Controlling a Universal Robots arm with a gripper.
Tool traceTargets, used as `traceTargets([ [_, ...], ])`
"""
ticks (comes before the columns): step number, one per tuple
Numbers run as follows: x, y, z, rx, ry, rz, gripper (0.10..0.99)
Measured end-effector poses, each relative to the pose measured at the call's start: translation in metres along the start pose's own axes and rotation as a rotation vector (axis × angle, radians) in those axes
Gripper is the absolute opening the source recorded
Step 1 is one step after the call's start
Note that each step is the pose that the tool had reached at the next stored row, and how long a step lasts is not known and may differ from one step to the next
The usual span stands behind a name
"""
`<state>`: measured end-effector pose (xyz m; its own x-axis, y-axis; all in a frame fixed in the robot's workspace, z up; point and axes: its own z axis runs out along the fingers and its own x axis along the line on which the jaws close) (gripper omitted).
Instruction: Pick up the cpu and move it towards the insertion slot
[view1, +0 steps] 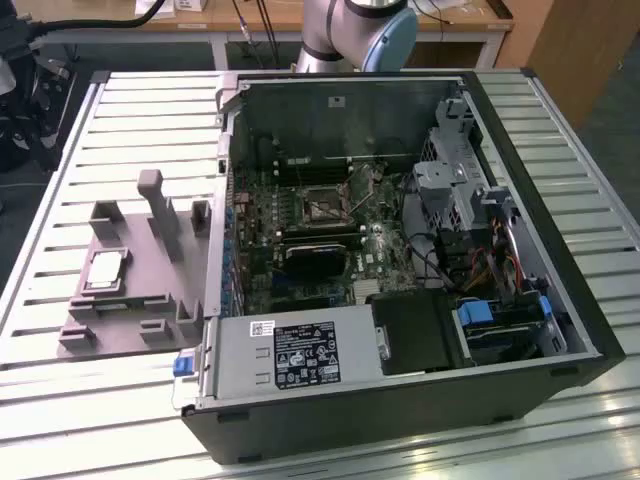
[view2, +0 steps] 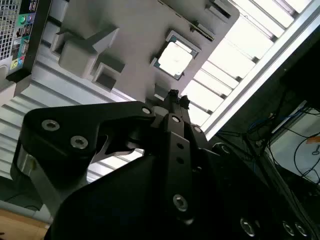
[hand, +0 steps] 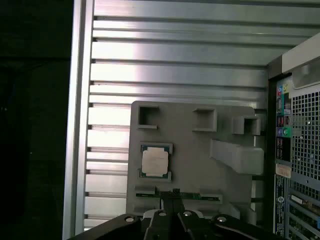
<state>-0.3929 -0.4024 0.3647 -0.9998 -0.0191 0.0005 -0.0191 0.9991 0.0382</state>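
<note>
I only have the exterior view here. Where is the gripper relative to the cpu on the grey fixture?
Observer: In both wrist views the gripper hangs over the edge of the grey fixture, apart from the cpu.
Operator: Is it holding anything?
Observer: No. In the second wrist view its fingertips are shut together with nothing between them.

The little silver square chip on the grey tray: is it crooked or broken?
Nothing stands out. The small silvery square cpu lies flat and straight in its seat on the grey plastic fixture plate, with no crack or chipped corner visible.
</note>
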Motion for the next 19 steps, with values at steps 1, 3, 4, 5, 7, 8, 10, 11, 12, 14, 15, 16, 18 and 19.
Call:
traceTargets([
  [1, 0.0, 0.0, 0.0, 0.0, 0.0, 0.0, 0.102],
  [3, 0.0, 0.0, 0.0, 0.0, 0.0, 0.0, 0.102],
  [4, 0.0, 0.0, 0.0, 0.0, 0.0, 0.0, 0.102],
  [5, 0.0, 0.0, 0.0, 0.0, 0.0, 0.0, 0.102],
  [7, 0.0, 0.0, 0.0, 0.0, 0.0, 0.0, 0.102],
  [8, 0.0, 0.0, 0.0, 0.0, 0.0, 0.0, 0.102],
  [10, 0.0, 0.0, 0.0, 0.0, 0.0, 0.0, 0.102],
  [11, 0.0, 0.0, 0.0, 0.0, 0.0001, 0.0, 0.102],
  [12, 0.0, 0.0, 0.0004, 0.0, 0.0, 0.0, 0.102],
  [14, 0.0001, -0.0002, 0.002, 0.0, -0.0001, 0.0, 0.102],
  [15, 0.0001, -0.0003, 0.003, 0.0, 0.0, 0.0, 0.102],
  [16, 0.0001, -0.0005, 0.0042, 0.0, 0.0, 0.0, 0.102],
  [18, 0.0001, -0.0008, 0.0072, 0.0, 0.0, 0.0, 0.102],
  [19, 0.0001, -0.0009, 0.0088, 0.0, 0.0, 0.0, 0.102],
])
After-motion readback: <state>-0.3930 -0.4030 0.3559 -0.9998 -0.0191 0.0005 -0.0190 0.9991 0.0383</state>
